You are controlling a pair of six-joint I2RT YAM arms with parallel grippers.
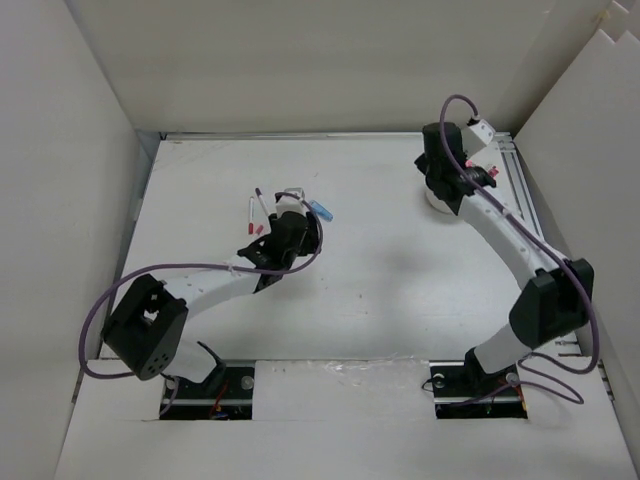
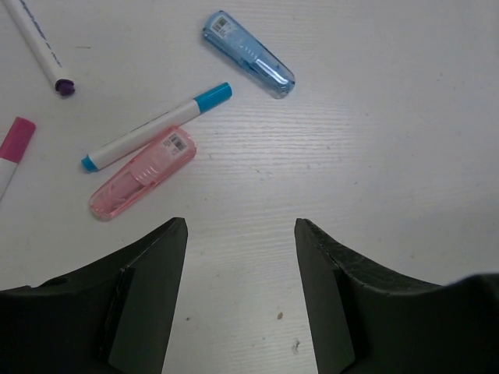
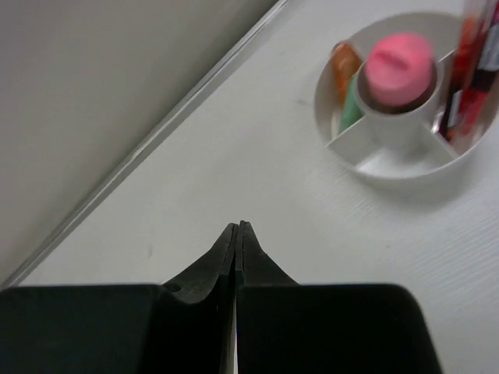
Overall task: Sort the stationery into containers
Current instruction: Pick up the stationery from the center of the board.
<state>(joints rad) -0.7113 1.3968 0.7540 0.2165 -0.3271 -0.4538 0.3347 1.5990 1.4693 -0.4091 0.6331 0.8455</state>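
Left gripper (image 2: 242,234) with jaws apart over white table (image 2: 390,156), translucent pink plastic case (image 2: 143,173), blue-capped white marker (image 2: 156,128) and translucent blue plastic case (image 2: 249,54) just beyond, right gripper (image 3: 238,227) pressed together, low round white divided cup (image 3: 390,160) near the table's far right corner, rounded pink piece (image 3: 400,68) in its middle.

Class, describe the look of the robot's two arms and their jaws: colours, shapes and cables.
The left arm and right arm share one look: white tubular links joined by chunky black joint housings. A purple cable loops along each. The jaws are matte black, tapering wedges.
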